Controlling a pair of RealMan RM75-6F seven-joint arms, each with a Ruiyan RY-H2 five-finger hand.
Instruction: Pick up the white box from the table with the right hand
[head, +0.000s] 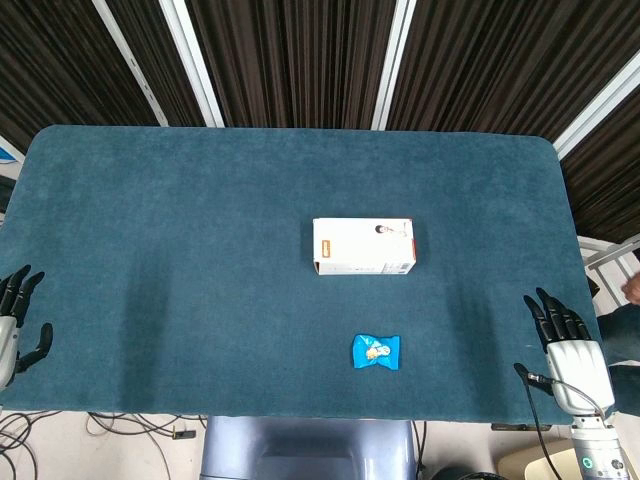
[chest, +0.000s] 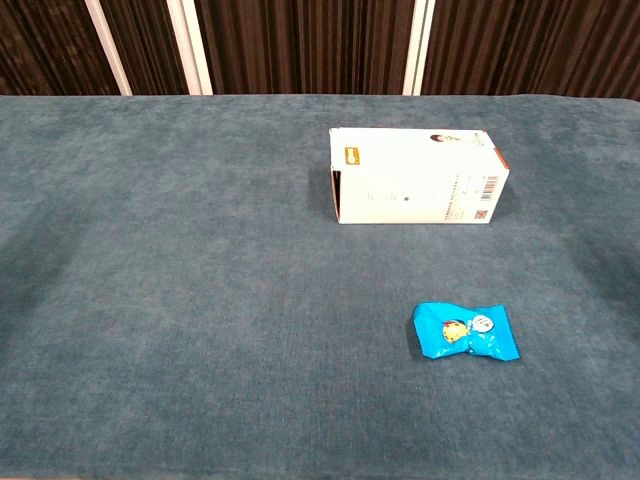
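The white box (head: 363, 246) (chest: 413, 175) lies flat near the middle of the blue table (head: 200, 250), its long side running left to right. My right hand (head: 563, 340) hovers at the table's front right corner, fingers spread and holding nothing, well to the right of the box. At the front left edge my left hand (head: 17, 322) also has its fingers apart and empty. Neither hand shows in the chest view.
A small blue snack packet (head: 375, 352) (chest: 465, 331) lies in front of the box, toward the table's near edge. Dark slatted panels with white strips stand behind the table. Cables lie on the floor below the front edge.
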